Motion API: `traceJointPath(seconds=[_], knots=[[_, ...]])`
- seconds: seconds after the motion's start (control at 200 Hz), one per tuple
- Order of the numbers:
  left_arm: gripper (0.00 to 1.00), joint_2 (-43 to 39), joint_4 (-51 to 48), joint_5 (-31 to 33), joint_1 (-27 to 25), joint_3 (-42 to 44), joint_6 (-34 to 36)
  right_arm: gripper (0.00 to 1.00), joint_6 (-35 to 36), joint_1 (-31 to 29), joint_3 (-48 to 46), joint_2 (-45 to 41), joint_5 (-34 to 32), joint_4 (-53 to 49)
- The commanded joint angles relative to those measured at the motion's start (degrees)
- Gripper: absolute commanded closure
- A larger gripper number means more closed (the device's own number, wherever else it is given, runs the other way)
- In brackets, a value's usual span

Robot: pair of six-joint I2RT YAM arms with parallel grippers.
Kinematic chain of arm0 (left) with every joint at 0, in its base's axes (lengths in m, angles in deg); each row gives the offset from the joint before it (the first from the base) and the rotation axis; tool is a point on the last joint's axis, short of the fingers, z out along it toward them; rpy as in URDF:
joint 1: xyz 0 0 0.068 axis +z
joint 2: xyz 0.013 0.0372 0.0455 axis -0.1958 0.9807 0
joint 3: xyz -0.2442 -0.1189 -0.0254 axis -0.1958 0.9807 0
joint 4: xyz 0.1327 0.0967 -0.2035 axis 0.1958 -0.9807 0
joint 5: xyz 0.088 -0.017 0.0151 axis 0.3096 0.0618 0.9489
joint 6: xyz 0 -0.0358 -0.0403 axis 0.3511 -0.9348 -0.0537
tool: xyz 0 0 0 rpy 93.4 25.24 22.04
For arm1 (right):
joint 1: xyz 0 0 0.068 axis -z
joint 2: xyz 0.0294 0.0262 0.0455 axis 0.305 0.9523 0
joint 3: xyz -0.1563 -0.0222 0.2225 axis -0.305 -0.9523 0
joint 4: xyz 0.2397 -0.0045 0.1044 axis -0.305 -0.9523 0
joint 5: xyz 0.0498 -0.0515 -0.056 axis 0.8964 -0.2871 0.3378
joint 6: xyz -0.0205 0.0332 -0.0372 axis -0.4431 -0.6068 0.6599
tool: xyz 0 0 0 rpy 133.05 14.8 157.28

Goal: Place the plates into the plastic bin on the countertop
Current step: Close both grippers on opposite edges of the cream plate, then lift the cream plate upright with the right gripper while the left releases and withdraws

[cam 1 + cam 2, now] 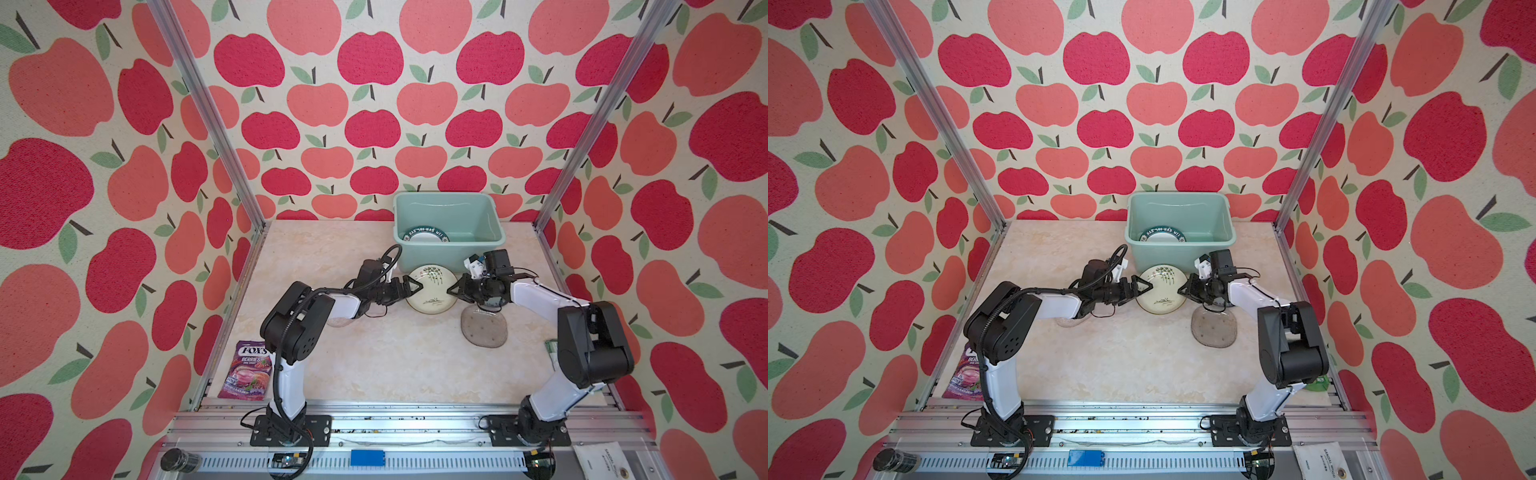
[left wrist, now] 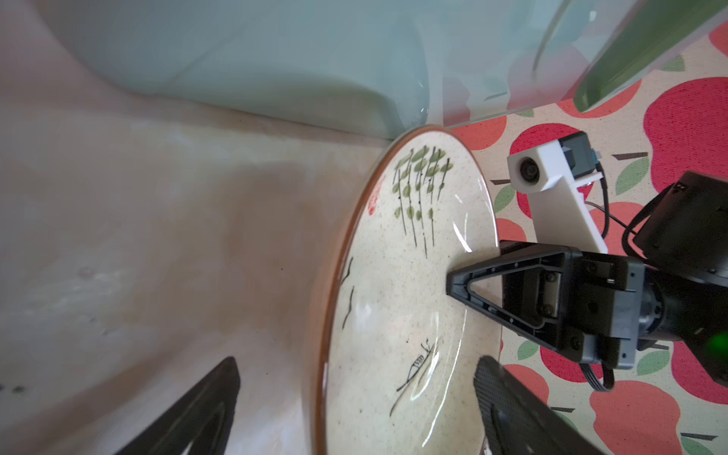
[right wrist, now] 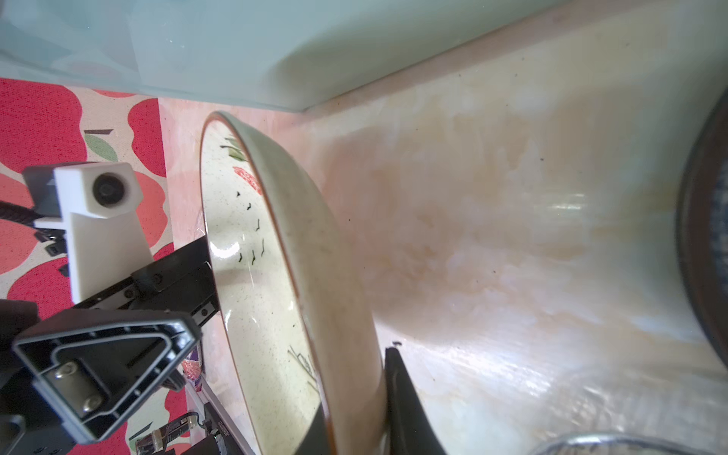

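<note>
The right end effector point(image 1: 451, 291) is clamped on the rim of the cream plate point(image 1: 430, 295). In the right wrist view 1 finger point(image 3: 409, 398) lies against the plate's underside, while its partner on the painted face is mostly cut off by the frame edge. The left end effector point(image 1: 415, 287) stands wide apart, its 2 fingers straddling the opposite rim without visibly pinching it. The left wrist view shows only their black tips point(image 2: 197, 409).

The plate is held tilted between both arms, just in front of the near wall of the plastic bin point(image 1: 440, 259). Whether its underside clears the desk point(image 1: 374, 357) cannot be told. It is round, glazed, speckled ceramic with a thin brown edge, green-leaved stems and small black brush marks.

The bin is smooth pale mint plastic, rectangular, with a rolled rim and tapered sides. Inside it, a white lettered plate point(image 1: 424, 236) with a dark band shows only its far half above the near wall.

A glass plate point(image 1: 484, 328), clear, rounded-square and faintly dotted, lies on the desk with its far edge covered by the right wrist. A second glass plate point(image 1: 338, 321) is mostly hidden under the left forearm. In the right wrist view a dark-rimmed dish point(image 3: 705, 236) is blurred and cut off.

A glossy purple packet point(image 1: 247, 372) sits partly behind the left arm. Only a sliver of a green packet point(image 1: 552, 353) shows behind the right arm. The desk is flat, beige and marble-patterned.
</note>
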Motion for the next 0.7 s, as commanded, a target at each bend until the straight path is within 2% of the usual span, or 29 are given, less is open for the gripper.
traceJointPath(seconds=[0.0,0.195,0.37,0.55,0.695], knots=[[0.04,-7.27,-2.28,1.31,-0.22,0.64,0.60,0.98,3.22,-0.68,0.59,-6.51,-0.37,-5.90],[0.01,-19.22,-11.71,4.78,-1.73,0.69,4.05,0.99,4.07,-0.77,-1.44,-16.75,-3.48,-14.04],[0.00,-30.30,-24.20,7.61,-2.61,-0.52,8.42,1.00,2.65,-0.77,-3.15,-27.95,-5.41,-20.14],[0.01,-42.45,-38.72,13.99,-2.82,-2.07,11.55,1.00,1.06,-0.86,-2.30,-38.65,-6.31,-26.39],[0.01,-51.51,-50.18,18.48,-2.89,-2.53,13.74,1.00,-0.08,-0.82,1.10,-43.38,-6.08,-30.56]])
